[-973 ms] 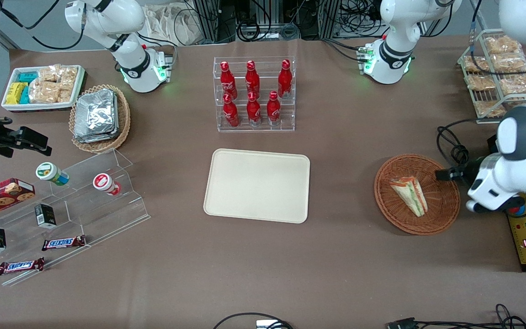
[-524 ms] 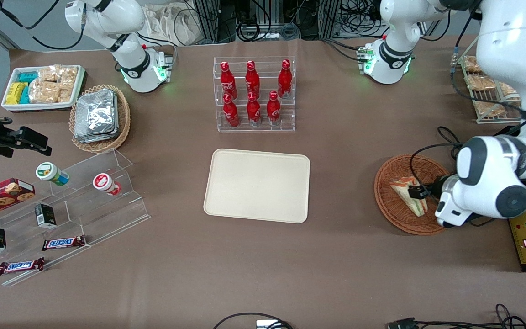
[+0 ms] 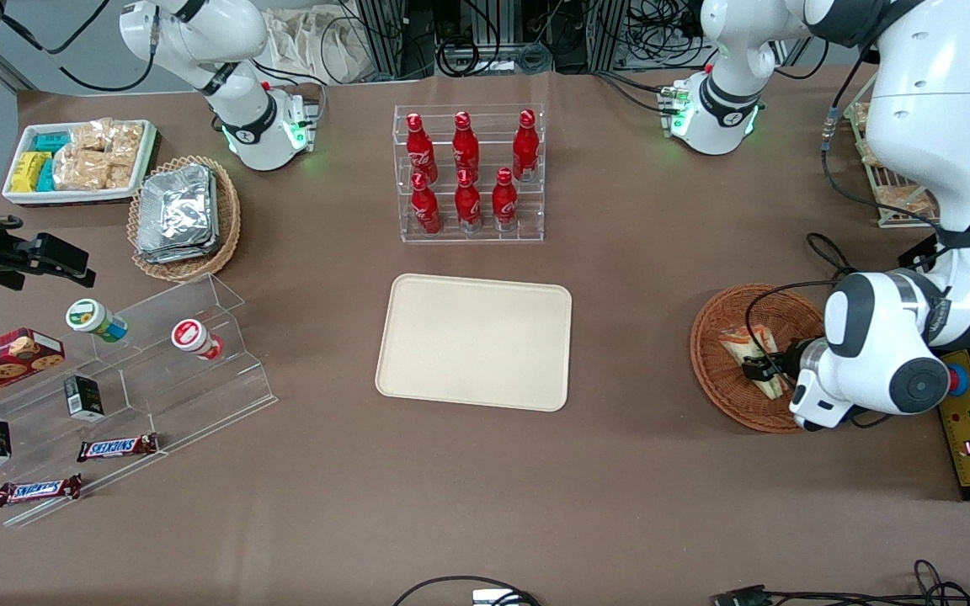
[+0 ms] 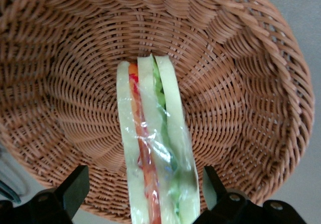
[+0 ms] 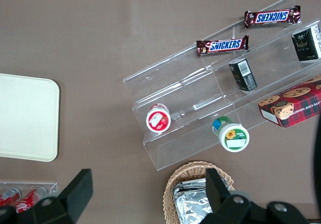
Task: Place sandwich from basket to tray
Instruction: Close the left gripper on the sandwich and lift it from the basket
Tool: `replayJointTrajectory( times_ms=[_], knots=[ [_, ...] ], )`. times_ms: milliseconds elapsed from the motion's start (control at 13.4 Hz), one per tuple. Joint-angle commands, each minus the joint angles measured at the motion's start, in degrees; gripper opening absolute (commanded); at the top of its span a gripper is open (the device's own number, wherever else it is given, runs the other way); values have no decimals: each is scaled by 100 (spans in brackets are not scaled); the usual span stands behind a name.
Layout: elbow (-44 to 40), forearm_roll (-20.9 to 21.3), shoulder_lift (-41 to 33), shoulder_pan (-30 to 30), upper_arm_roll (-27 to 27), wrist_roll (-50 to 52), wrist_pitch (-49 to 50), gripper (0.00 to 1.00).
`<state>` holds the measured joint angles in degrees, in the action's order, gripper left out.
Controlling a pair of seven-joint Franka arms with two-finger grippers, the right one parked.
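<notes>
Over the basket (image 3: 729,370), our gripper (image 4: 143,196) hangs with fingers (image 4: 75,186) spread wide, one on each side of the sandwich (image 4: 153,158), neither touching it. The sandwich lies in the basket, well apart from the tray (image 3: 475,340). We judge its loose plastic wrap could slip when squeezed.

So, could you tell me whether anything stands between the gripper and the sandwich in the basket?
Nothing visible does. The gripper is open, low over the basket, with a finger on either side of the sandwich. Only open air shows between the fingers and the wrapped wedge, and no other item lies in the basket.
</notes>
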<state>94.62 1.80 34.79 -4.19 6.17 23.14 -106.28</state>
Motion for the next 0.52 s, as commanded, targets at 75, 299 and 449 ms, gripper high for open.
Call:
replayJointTrajectory(
  times_ms=[75,299,449],
  knots=[
    [-102,-57,248,41,7,94,-208,100],
    [-102,-39,283,41,7,85,-236,84],
    [-119,-13,187,50,7,7,-174,47]
  ],
)
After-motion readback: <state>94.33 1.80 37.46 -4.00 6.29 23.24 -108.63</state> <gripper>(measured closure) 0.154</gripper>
